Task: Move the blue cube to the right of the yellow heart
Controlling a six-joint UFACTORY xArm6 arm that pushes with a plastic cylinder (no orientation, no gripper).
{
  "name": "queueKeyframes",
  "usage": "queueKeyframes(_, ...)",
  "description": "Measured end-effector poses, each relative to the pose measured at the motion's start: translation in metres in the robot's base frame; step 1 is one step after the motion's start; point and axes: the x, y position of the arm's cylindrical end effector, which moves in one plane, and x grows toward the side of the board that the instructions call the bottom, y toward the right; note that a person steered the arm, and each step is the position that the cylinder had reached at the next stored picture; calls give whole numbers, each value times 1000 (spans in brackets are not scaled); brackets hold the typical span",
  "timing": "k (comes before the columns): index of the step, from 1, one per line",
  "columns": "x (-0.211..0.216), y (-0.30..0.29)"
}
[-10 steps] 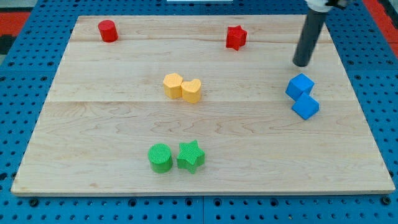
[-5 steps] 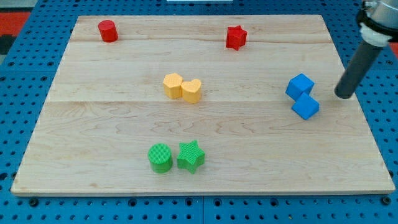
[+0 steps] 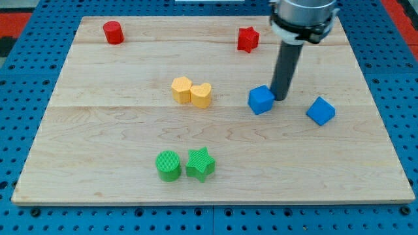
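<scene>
Eight blocks on the wooden board. Two blue cubes, two red blocks. Two yellow, two green.

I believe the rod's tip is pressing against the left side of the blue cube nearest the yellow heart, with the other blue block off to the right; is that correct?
Not quite: my tip is against the right side of the blue cube, not its left, as the camera view shows. The rest holds: that cube is the one nearest the yellow heart, and the other blue block lies apart toward the view's right.
</scene>
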Motion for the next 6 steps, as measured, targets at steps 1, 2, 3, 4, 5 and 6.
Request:
queueKeyframes(1, 0, -9)
queueKeyframes(2, 6, -5)
queueKeyframes(3, 37, -1)
queueKeyframes(4, 64, -29)
queueKeyframes(5, 26, -36)
queueKeyframes(6, 3, -31)
